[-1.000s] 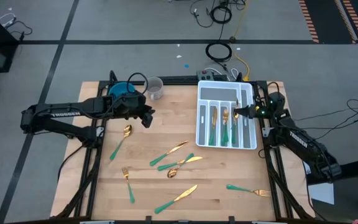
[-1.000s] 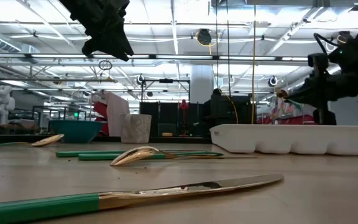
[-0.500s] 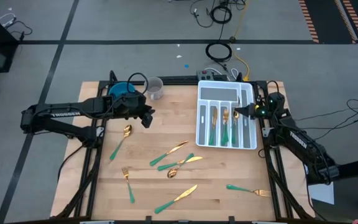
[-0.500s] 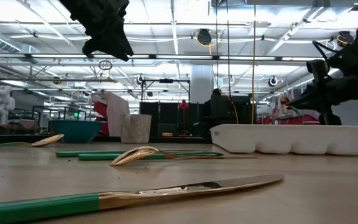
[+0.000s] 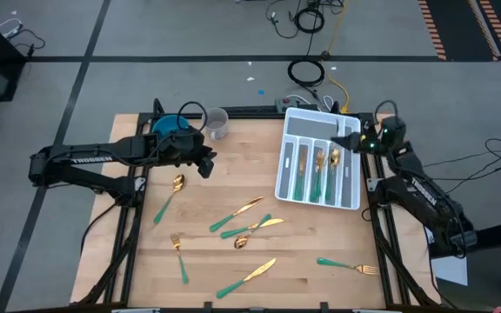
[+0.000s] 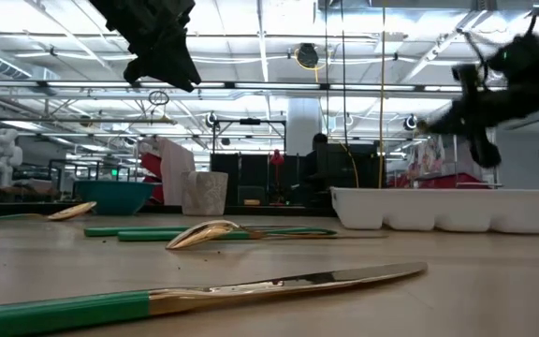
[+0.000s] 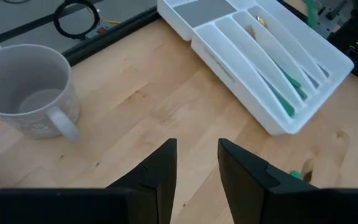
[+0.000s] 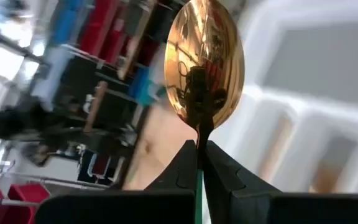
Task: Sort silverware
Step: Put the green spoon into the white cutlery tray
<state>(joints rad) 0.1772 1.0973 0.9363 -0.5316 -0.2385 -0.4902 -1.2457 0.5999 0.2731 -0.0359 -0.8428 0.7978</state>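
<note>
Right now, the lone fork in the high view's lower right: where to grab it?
Take the fork by its teal handle, coming straight down, claw fingers spanning the handle's width. It lies flat and alone on the table, and the slim straight handle gives parallel sides; the gold tines point toward the right edge.

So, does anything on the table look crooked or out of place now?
Yes. The white tray sits askew, its far end turned toward the right gripper, not square with the table edge. That gripper, shut on a spoon, is above the tray's far right corner.
</note>
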